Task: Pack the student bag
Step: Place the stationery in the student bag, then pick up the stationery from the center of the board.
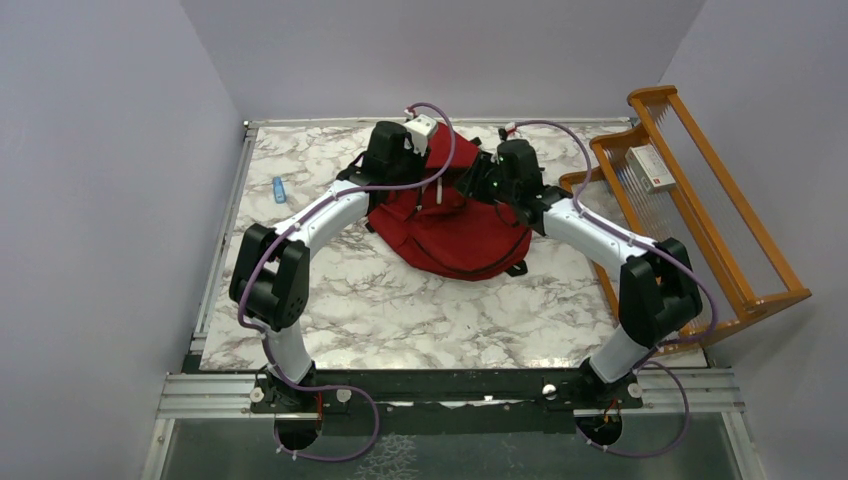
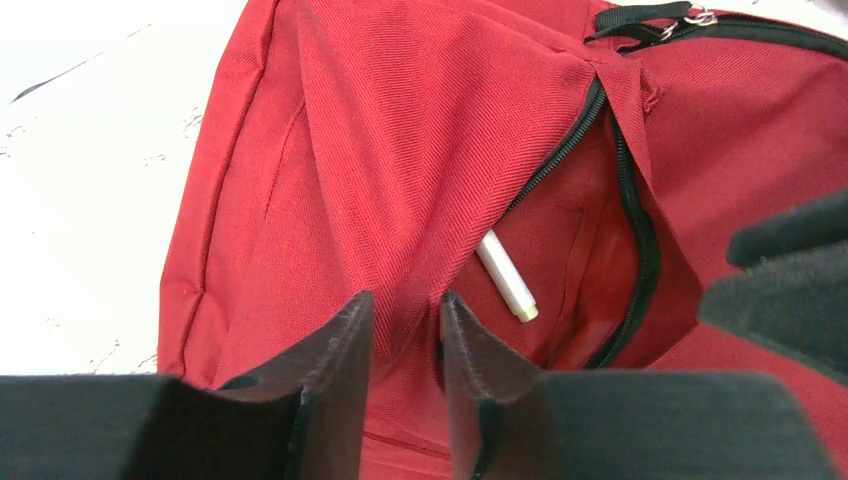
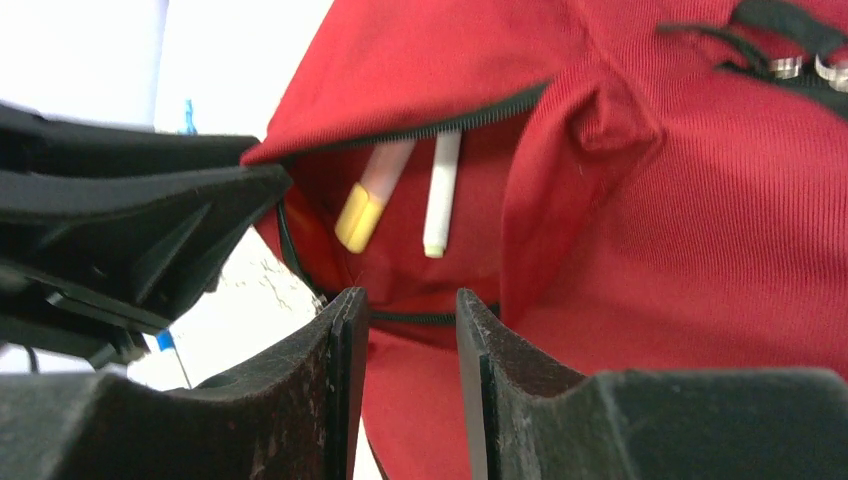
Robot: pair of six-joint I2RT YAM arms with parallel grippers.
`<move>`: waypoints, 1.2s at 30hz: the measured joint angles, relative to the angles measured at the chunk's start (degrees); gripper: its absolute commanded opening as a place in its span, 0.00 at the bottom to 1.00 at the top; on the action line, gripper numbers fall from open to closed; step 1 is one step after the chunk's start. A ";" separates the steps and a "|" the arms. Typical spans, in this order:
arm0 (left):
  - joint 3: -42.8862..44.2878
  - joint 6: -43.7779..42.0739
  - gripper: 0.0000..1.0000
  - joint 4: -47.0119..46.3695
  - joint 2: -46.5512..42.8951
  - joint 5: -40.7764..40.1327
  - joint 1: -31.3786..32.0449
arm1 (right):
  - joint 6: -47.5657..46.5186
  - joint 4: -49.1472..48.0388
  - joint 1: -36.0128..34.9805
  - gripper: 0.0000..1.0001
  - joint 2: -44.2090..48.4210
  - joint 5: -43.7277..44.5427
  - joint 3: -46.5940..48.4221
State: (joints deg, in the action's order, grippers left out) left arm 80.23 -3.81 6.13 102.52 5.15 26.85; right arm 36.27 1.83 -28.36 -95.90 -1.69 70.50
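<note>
The student bag point(image 1: 450, 235), a red backpack with black zippers, lies in the middle of the marble table. Its front pocket point(image 2: 580, 260) gapes open. Inside lie a white pen point(image 3: 441, 195) and a marker with a yellow cap point(image 3: 362, 205). My left gripper point(image 2: 405, 300) hovers at the pocket's edge, its jaws a little apart, with a loose fold of the red flap running between them. My right gripper point(image 3: 405, 295) stands open over the pocket's other side, with nothing between its fingers. Both grippers meet over the bag's far end in the top view.
A small blue object point(image 1: 279, 189) lies on the table to the left of the bag. A wooden rack point(image 1: 720, 230) leans at the right edge, with a white box point(image 1: 650, 168) on it. The right gripper's black body point(image 2: 785, 290) sits close beside the left one.
</note>
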 measured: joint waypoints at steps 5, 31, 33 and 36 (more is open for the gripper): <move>0.00 0.48 0.49 0.33 -0.83 0.00 0.00 | -0.39 0.35 -0.02 0.42 4.24 -0.55 -6.25; -23.52 9.38 0.65 8.70 -22.82 -4.87 -25.40 | -3.21 2.86 0.00 0.42 18.34 -3.82 -19.98; -24.57 9.27 0.66 9.84 -21.75 -5.60 -27.89 | -2.86 3.06 -0.02 0.42 18.34 -5.03 -20.26; -25.27 9.03 0.69 10.38 -19.37 -6.05 -29.53 | -2.69 3.52 -0.02 0.42 18.36 -6.36 -20.28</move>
State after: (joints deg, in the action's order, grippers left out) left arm 54.96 5.21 16.51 83.15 -0.91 -2.68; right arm 33.58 5.34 -28.38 -77.54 -8.05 50.22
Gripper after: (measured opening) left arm 0.662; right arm 0.420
